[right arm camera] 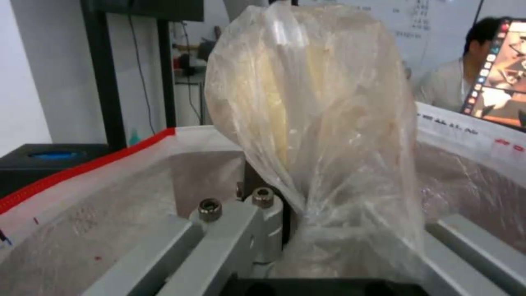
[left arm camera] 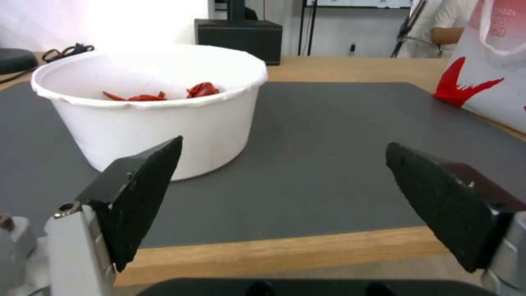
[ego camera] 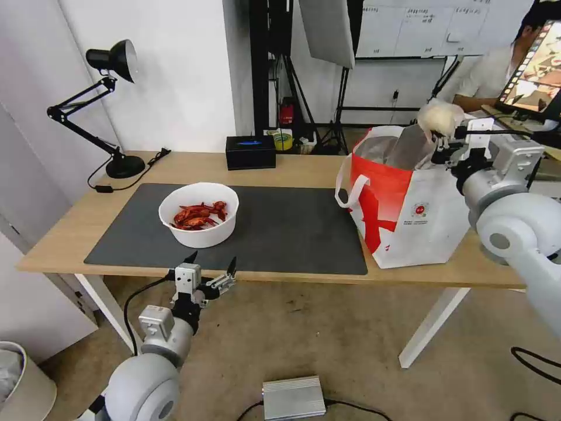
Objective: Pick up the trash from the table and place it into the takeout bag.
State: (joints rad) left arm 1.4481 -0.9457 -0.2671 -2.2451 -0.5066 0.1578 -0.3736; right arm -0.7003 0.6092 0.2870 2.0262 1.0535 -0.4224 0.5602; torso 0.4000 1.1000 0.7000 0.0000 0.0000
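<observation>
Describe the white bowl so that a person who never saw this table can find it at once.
Find the large dark grey mat on the light-wood table. The white round bowl stands on the mat's left part, just beyond the open left gripper. It alone holds red crayfish shells.

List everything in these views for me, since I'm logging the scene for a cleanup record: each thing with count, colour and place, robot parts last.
Bowl: one, white, red crayfish shells inside, on the mat's left part.
Mat: one, dark grey, on the table.
Table: one, light wood top, white legs.
Takeout bag: one, white and red, foil-lined, on the table's right end.
Knotted bag: one, clear, held above the takeout bag's opening.
Tissue box: one, black, at the table's back edge.
Desk lamp: one, black, back left corner.
Metal box: one, silver, on the floor.
Left gripper: open, at the table's near edge, in front of the bowl.
Right gripper: shut on the knotted bag.
</observation>
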